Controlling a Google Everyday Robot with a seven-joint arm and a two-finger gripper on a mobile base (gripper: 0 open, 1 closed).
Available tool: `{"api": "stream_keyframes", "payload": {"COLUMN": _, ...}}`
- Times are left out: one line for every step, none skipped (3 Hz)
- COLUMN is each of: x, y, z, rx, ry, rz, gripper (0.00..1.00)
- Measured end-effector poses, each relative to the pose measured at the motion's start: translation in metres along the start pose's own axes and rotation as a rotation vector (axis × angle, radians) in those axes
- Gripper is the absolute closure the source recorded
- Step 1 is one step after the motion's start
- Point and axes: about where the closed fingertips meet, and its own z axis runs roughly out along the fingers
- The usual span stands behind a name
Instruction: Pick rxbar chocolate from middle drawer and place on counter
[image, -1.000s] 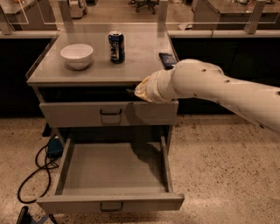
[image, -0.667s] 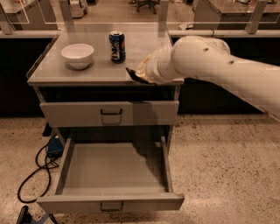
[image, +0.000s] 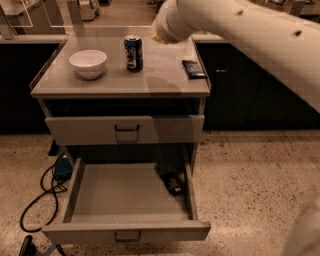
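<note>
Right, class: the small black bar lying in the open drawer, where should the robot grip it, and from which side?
Grip the rxbar chocolate across its narrow width, mid-length, coming straight down. It lies flat on the middle drawer floor beside the right wall, which likely blocks a sideways approach. The gripper is up above the front part of the counter.

Gripper (image: 159, 36) at upper centre, over the counter's front part; can (image: 133, 52) just left of it, bowl (image: 88, 63) farther left, dark packet (image: 193, 68) right; front strip lies free.
</note>
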Motion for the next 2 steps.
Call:
{"api": "stream_keyframes", "payload": {"x": -0.0180, "y": -0.0367, "z": -0.0159, "rx": 0.060, "ry": -0.028, "rz": 0.003, "gripper": 0.81}}
{"api": "stream_keyframes", "payload": {"x": -0.0182, "y": -0.0366, "z": -0.0160, "rx": 0.060, "ry": -0.029, "rz": 0.003, "gripper": 0.58}}
